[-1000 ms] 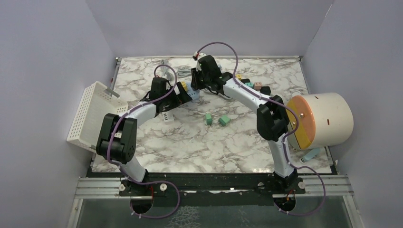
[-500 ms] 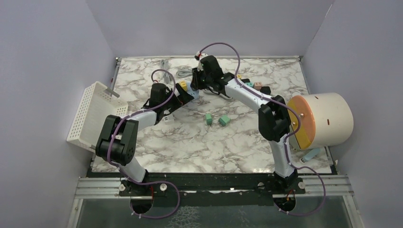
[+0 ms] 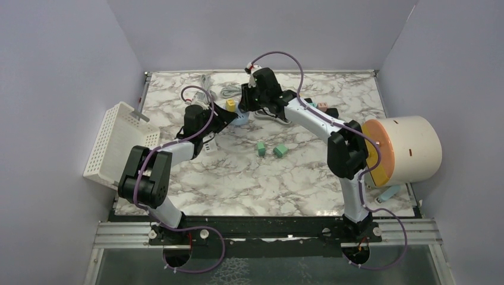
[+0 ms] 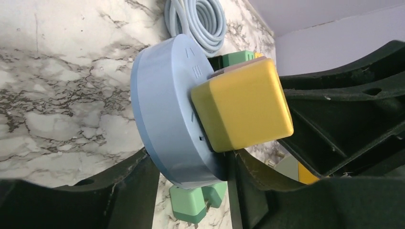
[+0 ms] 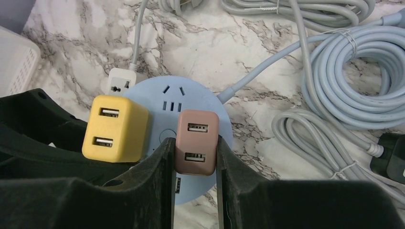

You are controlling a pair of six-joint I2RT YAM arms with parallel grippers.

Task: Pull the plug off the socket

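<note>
The round light-blue socket point(image 5: 191, 107) is held up above the marble table with a yellow plug point(image 5: 114, 128) and a pink plug point(image 5: 197, 143) stuck in its top face. My right gripper point(image 5: 195, 155) comes down from above and is shut on the pink plug's two sides. My left gripper point(image 4: 191, 179) reaches in from the side, its fingers pressed against opposite sides of the socket's point(image 4: 162, 109) rim, beside the yellow plug point(image 4: 241, 105). From above, both grippers meet at the socket point(image 3: 240, 117), and the pink plug is hidden under the right wrist.
Coiled grey cables point(image 5: 344, 81) lie behind the socket. Two loose green plugs point(image 3: 271, 149) sit mid-table, and more plugs point(image 3: 321, 108) at the back right. A white basket point(image 3: 113, 145) leans at the left edge. A large cream cylinder point(image 3: 410, 148) lies at the right.
My left gripper has gone from wide open to closed on the socket's rim, rising a little. The right gripper has stayed shut on the pink plug.
</note>
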